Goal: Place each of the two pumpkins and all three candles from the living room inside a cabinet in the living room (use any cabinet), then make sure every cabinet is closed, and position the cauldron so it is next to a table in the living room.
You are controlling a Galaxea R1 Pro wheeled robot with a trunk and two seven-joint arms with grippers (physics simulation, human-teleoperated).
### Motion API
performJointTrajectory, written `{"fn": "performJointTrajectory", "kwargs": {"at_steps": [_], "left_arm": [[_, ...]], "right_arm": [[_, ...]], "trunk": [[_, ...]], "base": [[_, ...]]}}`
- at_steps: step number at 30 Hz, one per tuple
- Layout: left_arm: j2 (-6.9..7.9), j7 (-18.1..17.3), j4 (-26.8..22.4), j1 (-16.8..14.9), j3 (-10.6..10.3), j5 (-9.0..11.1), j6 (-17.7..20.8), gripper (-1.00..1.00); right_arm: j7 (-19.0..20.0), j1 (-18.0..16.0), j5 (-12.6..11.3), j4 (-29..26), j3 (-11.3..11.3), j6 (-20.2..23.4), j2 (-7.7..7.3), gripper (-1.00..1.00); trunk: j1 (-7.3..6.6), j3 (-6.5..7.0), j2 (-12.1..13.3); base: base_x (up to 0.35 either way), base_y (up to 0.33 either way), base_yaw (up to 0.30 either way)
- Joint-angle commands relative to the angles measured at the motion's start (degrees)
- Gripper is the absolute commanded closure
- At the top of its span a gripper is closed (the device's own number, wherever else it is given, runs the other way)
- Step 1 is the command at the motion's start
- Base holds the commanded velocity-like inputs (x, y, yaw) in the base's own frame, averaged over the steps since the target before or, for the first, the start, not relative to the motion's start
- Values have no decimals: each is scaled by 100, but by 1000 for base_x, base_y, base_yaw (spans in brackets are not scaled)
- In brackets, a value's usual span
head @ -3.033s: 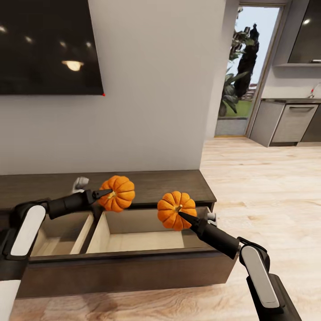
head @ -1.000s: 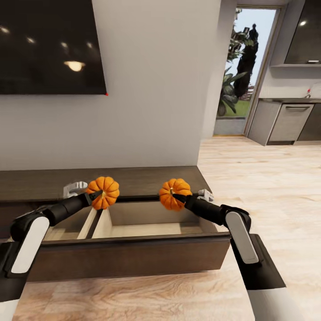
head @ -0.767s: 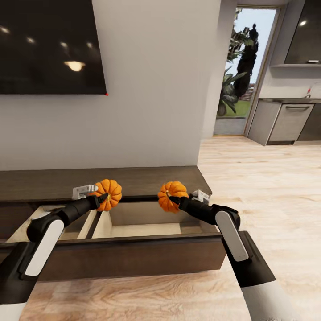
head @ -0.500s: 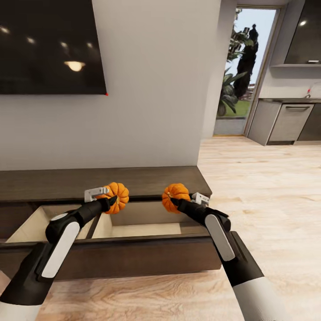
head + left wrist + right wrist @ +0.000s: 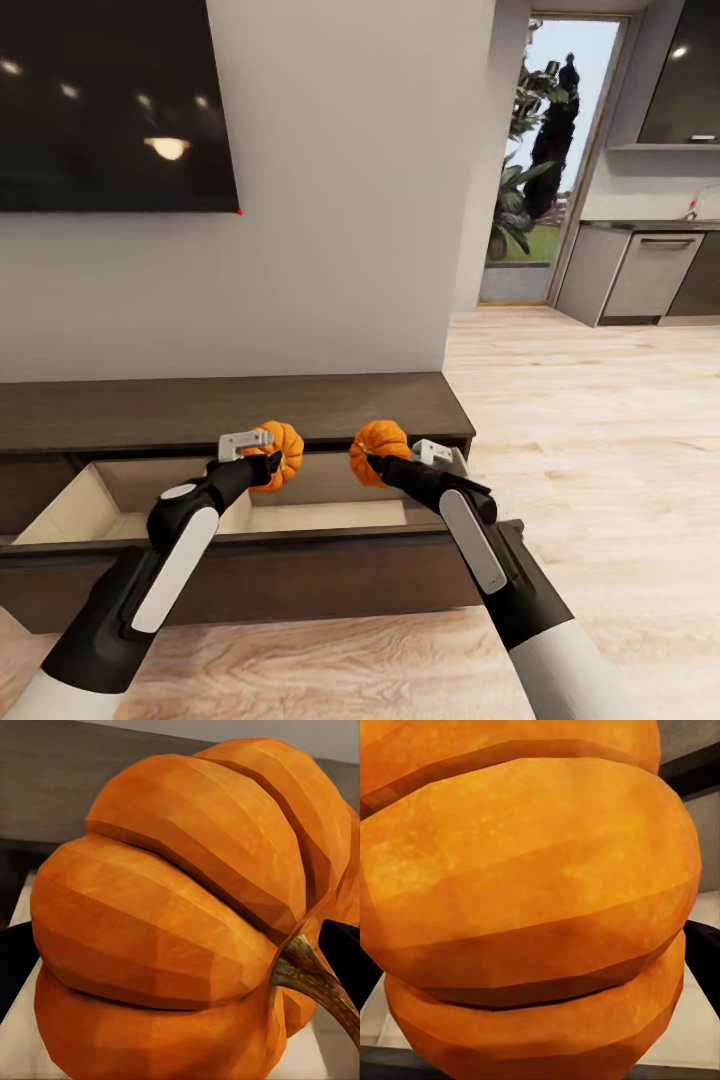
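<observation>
Two orange ribbed pumpkins hang over the open drawer of the dark-brown cabinet (image 5: 300, 405). My left gripper (image 5: 268, 462) is shut on the left pumpkin (image 5: 283, 453), which also shows up close in the left wrist view as an orange ribbed body (image 5: 172, 922) with a brown stem. My right gripper (image 5: 370, 462) is shut on the right pumpkin (image 5: 380, 448), whose orange ribs (image 5: 532, 907) loom large in the right wrist view. Both pumpkins are held above the drawer's pale interior (image 5: 330, 512), near its back. Candles, cauldron and table are out of view.
A dark TV (image 5: 110, 100) hangs on the grey wall above the cabinet. The pulled-out drawer front (image 5: 270, 580) stands between me and the cabinet. Light wood floor (image 5: 600, 430) runs right toward a doorway (image 5: 550, 160) and grey kitchen cupboards (image 5: 650, 275).
Both arms have reached forward and lowered, carrying the pumpkins closer together and deeper over the open drawer. The camera shifted slightly earlier on.
</observation>
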Motion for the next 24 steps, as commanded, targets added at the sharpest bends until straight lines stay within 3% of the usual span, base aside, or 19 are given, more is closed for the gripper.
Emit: {"fn": "performJointTrajectory", "kwargs": {"at_steps": [1, 10, 15, 20, 24], "left_arm": [[5, 85, -4, -4, -26, 52, 4, 100], [1, 185, 18, 9, -59, 56, -40, 100], [-71, 193, 34, -4, -55, 54, -57, 100], [-137, 195, 270, -11, -71, 42, -60, 100], [-175, 194, 554, -30, -79, 37, -64, 100]], "right_arm": [[-56, -3, -48, 7, 36, -22, 0, 100], [-60, 23, 92, 68, 445, -324, 1, 100], [-60, 36, 105, 86, 467, -348, -4, 100], [-68, 59, 112, 93, 450, -641, -8, 100], [-405, 63, 114, 111, 456, -742, -12, 100]], "trunk": [[-1, -6, -3], [-1, -6, -3], [-1, -6, -3], [-1, -6, -3], [-1, -6, -3]], "base": [[0, 0, 0], [0, 0, 0], [0, 0, 0], [0, 0, 0], [0, 0, 0]]}}
